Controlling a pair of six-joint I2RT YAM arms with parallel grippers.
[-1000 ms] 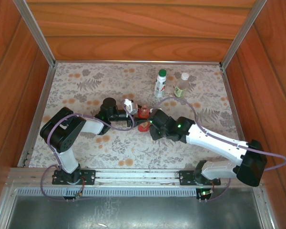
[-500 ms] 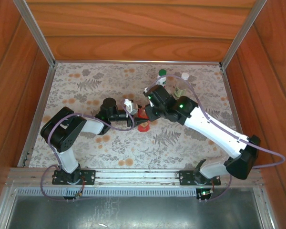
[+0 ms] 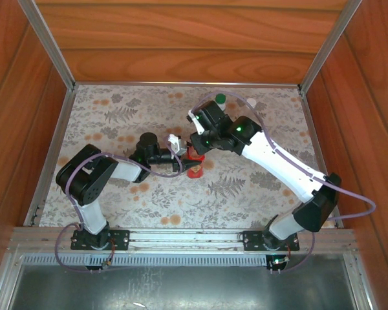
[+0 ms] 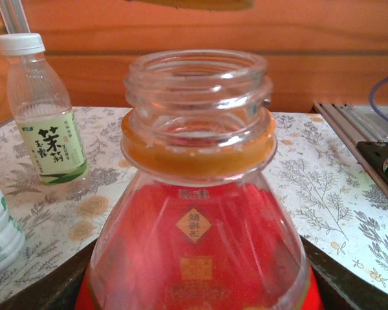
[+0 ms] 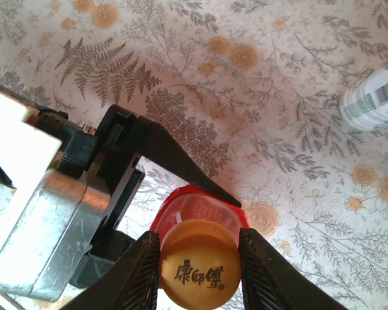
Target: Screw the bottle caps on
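Since the earlier top view, the right arm is reaching farther across the bench [image 3: 116, 116]. Its wrist, previously on the near right of the red bottle [image 4: 197, 194], is now standing over it from the far side. The arm is now covering most of the two bottles at the back, which were previously in plain sight. The left arm is keeping the same pose.

The right pincer [image 5: 199, 258] is pinching the orange cap [image 5: 198, 276] by its sides. In the left wrist view the cap is hanging just above the open mouth of the red bottle, apart from the rim. The left pincer [image 3: 187, 156] is gripping the red bottle high on its body and holding it upright on the bench.

The clear bottle [image 4: 45, 123], with a pale green label and a white cap, is standing behind and well apart. The white bottle [image 5: 375, 97] is standing nearer, its green cap [image 3: 220, 98] showing past the right arm.

A cloth printed with ferns and flowers is covering the bench. Wooden panels [image 3: 194, 45] are enclosing it on three sides, and metal rails are running along the edges.
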